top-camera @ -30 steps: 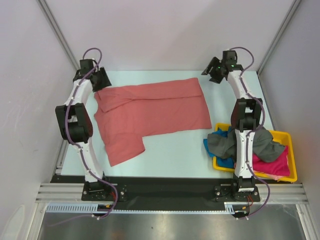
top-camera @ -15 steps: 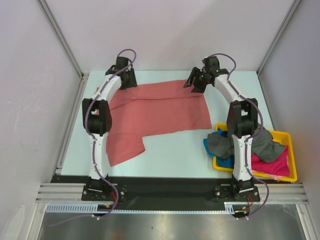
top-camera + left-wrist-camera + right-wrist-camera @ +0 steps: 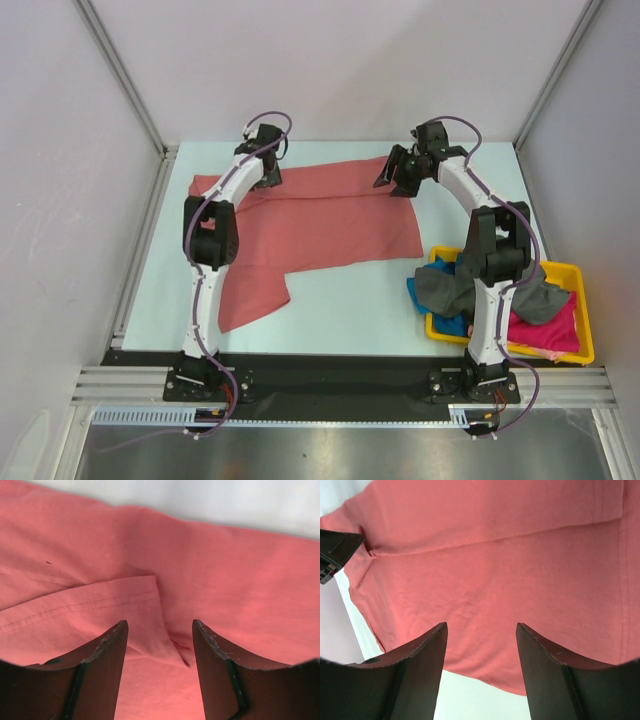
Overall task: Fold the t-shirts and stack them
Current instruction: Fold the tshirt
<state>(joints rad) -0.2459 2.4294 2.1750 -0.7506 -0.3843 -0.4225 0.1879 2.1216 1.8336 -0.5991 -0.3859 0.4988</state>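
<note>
A salmon-red t-shirt lies spread on the table, one sleeve reaching toward the near left. My left gripper is open just over its far left part, above a folded seam. My right gripper is open over the shirt's far right corner, and the cloth fills its wrist view. Dark grey, bright blue and magenta-pink t-shirts lie heaped in the tray.
A yellow plastic tray stands at the near right beside the right arm's base. Grey walls and metal posts close in the table at the left, back and right.
The left arm has swung from the far left edge to the right over the shirt. The right gripper has moved left to hover over the shirt's far right corner.
</note>
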